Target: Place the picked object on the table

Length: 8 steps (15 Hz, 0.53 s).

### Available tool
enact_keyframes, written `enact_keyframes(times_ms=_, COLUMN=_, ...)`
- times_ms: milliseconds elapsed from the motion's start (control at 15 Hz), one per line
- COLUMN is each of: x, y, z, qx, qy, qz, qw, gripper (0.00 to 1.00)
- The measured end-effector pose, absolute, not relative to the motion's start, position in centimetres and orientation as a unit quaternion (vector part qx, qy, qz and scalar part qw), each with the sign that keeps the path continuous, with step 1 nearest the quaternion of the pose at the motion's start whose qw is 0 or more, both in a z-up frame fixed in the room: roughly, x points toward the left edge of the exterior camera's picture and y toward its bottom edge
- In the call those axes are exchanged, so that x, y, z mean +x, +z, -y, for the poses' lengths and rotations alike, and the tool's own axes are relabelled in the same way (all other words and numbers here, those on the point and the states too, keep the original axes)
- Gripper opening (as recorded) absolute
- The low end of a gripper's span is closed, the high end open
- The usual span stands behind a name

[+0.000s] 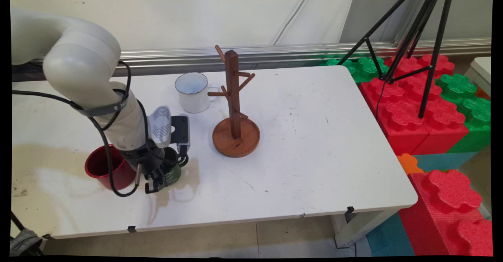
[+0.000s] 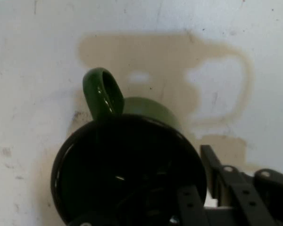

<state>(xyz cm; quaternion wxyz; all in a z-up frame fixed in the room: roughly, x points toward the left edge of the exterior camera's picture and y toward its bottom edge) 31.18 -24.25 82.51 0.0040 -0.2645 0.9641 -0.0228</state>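
A dark green mug (image 1: 173, 174) with a black inside stands upright on the white table (image 1: 314, 144), over the arm's brownish shadow. In the hand view its handle (image 2: 102, 92) points up, away from the hand. My gripper (image 1: 156, 184) comes down on its rim, one finger inside the mug (image 2: 146, 110) and the other outside its wall. The gripper (image 2: 199, 173) is shut on that rim. A red mug (image 1: 103, 168) stands close to the left of the green one, partly hidden behind the arm.
A wooden mug tree (image 1: 235, 109) on a round base stands right of the gripper, with bare pegs. Behind it to the left sits a white enamel mug (image 1: 192, 93). Red and green foam blocks (image 1: 416, 109) and a black tripod (image 1: 412, 38) stand beyond the table's right edge.
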Motion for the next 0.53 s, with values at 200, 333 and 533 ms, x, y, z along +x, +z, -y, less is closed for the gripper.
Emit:
enact_keyframes(times_ms=200, x=31.06, y=82.07, z=24.55, qx=-0.265, qy=-0.02, qz=-0.964, qw=0.006, gripper=1.0)
enact_keyframes(times_ms=333, x=30.95, y=81.87, z=24.79, qx=-0.266, qy=-0.02, qz=-0.964, qw=0.005, gripper=1.0)
enact_keyframes(times_ms=533, x=30.93, y=81.67, z=25.01, qx=-0.268, qy=-0.022, qz=-0.963, qw=0.003, gripper=1.0)
